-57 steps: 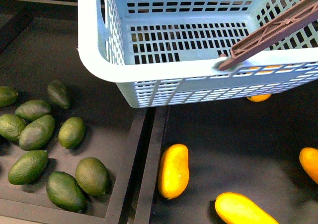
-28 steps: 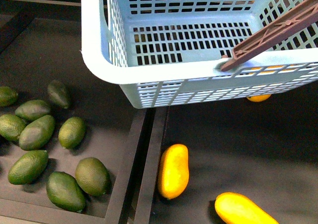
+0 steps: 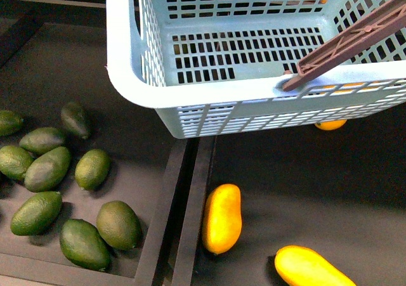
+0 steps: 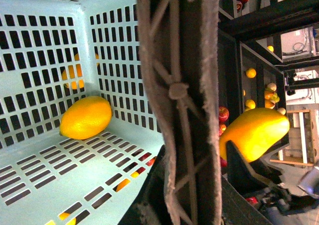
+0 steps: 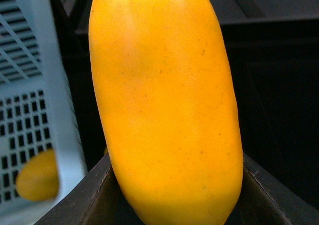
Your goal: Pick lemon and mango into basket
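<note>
Basket [image 3: 190,96] is seen raised and tilted over two dark trays [image 3: 146,172], with its brown handle [image 3: 349,42] drawn up toward the right.

Left gripper [image 4: 187,200]: dark fingers are seen on either side of the handle and closed on it, the handle filling the middle of the wrist view.

Lemon [image 4: 85,117] is found inside the basket, lying on the slotted floor against a wall.

Right gripper [image 5: 177,192]: clamped on the mango [image 5: 164,100], which is held upright between the two fingers. The mango is placed outside the basket, just beside its wall; the lemon is glimpsed through the slots. Height against the rim cannot be told.

Dark green fruits [image 3: 47,169] are scattered in the left tray. Two loose yellow fruits [image 3: 222,217] are noted in the right tray, apart from each other. An orange fruit shows partly under the basket's near wall.
</note>
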{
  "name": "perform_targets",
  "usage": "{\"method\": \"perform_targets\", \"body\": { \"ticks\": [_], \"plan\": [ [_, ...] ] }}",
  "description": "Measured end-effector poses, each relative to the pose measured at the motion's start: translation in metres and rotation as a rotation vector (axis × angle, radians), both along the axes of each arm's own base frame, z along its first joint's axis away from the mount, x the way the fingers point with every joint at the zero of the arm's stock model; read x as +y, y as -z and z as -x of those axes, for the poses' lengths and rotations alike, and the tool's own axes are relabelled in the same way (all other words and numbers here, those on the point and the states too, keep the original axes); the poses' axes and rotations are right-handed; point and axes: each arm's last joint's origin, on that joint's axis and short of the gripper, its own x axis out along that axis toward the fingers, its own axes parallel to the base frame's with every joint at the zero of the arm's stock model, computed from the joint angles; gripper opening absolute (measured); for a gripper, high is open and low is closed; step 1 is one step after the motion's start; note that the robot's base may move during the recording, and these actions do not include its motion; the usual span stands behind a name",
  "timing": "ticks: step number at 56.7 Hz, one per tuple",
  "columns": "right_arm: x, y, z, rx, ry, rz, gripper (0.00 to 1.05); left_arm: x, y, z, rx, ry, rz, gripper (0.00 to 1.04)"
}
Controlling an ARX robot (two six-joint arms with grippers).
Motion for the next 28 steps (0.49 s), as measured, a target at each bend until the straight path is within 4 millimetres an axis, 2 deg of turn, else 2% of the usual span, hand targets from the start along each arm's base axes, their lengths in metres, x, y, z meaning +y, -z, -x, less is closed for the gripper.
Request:
{"method": "perform_targets", "body": {
  "ticks": [12,28],
  "plan": [
    [0.042,-0.015,-0.020,-0.071,-0.046,-0.046,0.54,0.000,0.000,0.000,0.000,0.000,0.000,0.07],
    [0.094,-0.015,-0.053,-0.075,-0.131,-0.067,0.54,0.000,0.000,0.000,0.000,0.000,0.000,0.07]
  ]
}}
